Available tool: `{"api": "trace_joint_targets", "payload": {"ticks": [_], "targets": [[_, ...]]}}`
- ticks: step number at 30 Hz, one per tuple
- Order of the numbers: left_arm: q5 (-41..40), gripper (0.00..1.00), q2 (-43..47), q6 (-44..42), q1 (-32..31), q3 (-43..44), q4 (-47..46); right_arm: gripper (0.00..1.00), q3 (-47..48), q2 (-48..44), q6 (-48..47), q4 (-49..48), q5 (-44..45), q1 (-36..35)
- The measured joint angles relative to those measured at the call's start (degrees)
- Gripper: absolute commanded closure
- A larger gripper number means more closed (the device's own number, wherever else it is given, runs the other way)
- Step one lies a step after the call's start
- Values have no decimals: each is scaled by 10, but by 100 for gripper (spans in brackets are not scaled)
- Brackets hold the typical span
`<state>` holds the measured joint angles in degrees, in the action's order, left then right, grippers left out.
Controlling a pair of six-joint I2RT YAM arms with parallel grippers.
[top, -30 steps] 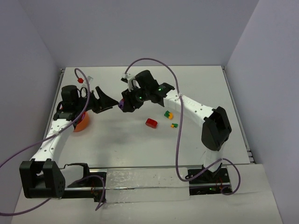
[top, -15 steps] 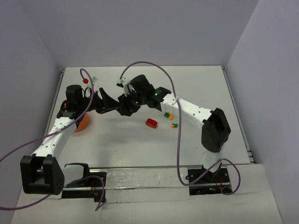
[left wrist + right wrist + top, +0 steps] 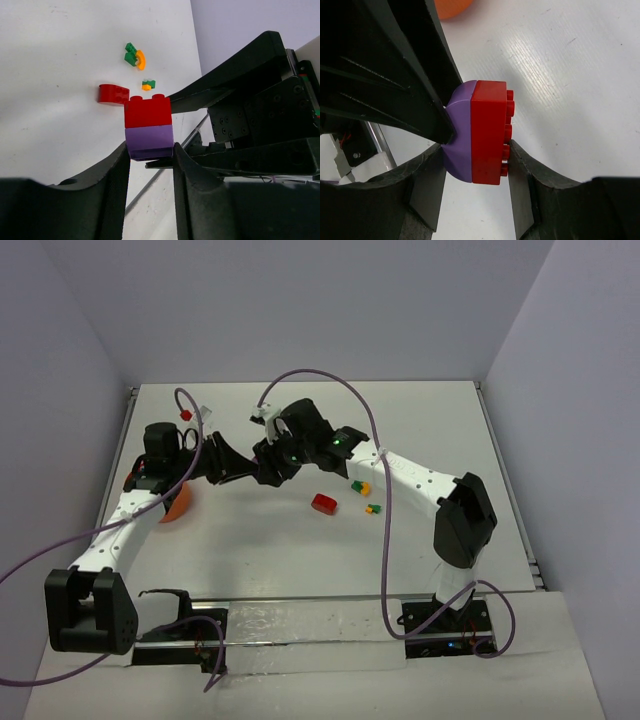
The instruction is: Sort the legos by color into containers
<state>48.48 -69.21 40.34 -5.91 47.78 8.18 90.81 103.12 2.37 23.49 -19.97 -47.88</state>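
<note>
My left end effector (image 3: 149,150) is closed narrow on the purple brick (image 3: 149,139). My right end effector (image 3: 475,150) clamps the two-brick stack (image 3: 480,132) end to end, from purple base to the studs of the red brick (image 3: 147,111), over the left-middle of the desk (image 3: 250,550); from overhead both end effectors hide it. At the left, my left arm (image 3: 128,522) covers most of the orange bowl (image 3: 176,506) and all its compartments, while to the right lie a loose red brick (image 3: 324,503) and two green-and-orange pieces (image 3: 360,485) too small to make out.

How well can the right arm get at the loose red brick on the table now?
Probably not yet: the right hand is busy gripping the red-and-purple stack. Otherwise the way looks free: the red brick lies bare close by.
</note>
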Motion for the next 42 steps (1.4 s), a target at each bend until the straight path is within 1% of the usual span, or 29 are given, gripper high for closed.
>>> {"api": "trace_joint_targets", "payload": {"ticks": [1,2,3,4,6,8,10,13,17,23,26,28,33,36,42], "targets": [[0,83,0,0,0,-1,0,84,0,0,-1,0,0,0],[1,89,0,0,0,-1,0,72,0,0,-2,1,-1,0],[1,98,0,0,0,-1,0,52,0,0,-4,1,-1,-1],[2,100,0,-2,0,-1,1,39,0,0,-4,1,-1,-1],[3,100,0,-11,0,-1,4,19,0,0,-5,2,-4,-1],[3,100,0,-31,0,0,14,10,0,-1,-7,4,-13,-1],[4,100,0,-62,0,3,36,6,0,-3,-7,7,-27,0],[19,100,0,-124,1,18,79,4,0,-10,-7,17,-67,7],[57,100,-1,-236,1,56,154,4,-4,-27,-6,23,-142,38],[127,100,-15,-434,2,108,287,13,-9,-44,-7,27,-266,101],[156,100,-20,-519,3,121,350,16,-14,-44,-8,27,-322,112],[171,100,-22,-563,3,127,380,20,-17,-44,-9,26,-353,110],[199,100,-22,-620,3,131,418,21,-19,-44,-10,27,-401,103],[207,100,-21,-626,3,131,418,21,-19,-44,-10,27,-417,98],[214,100,-6,-621,-8,131,412,22,-19,-44,-20,27,-420,79]]}}
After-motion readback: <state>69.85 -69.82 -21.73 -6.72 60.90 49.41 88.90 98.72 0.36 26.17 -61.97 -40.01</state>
